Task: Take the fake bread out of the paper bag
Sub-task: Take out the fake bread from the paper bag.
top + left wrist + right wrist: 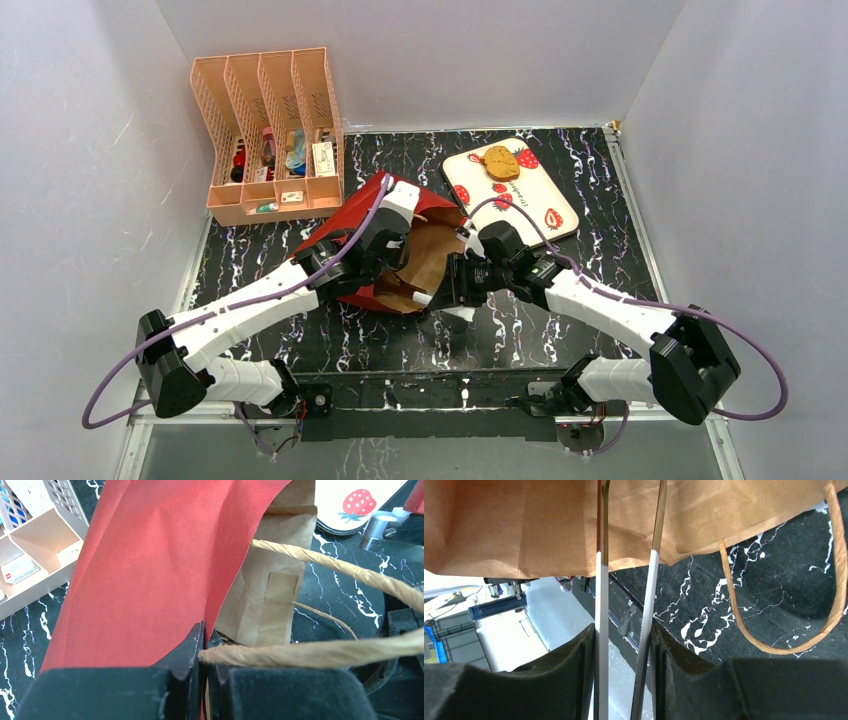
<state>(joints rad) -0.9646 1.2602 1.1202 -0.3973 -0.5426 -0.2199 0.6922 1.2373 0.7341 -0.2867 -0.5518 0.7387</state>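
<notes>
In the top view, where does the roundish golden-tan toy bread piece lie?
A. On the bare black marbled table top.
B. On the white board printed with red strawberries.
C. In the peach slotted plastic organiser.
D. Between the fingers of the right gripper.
B: the golden-tan toy bread piece rests on the white strawberry board at the far right of the table, apart from the red paper bag.

**Top external view:** from high behind the arm bases, looking down over the whole tabletop (500, 340). **Left wrist view:** very close, past the left fingers (185, 655) onto the red outside of the paper bag (150, 570); **right wrist view:** equally close, past the right fingers (574, 660) onto its brown inside. All three share the bag's mouth and the adjoining tabletop.
</notes>
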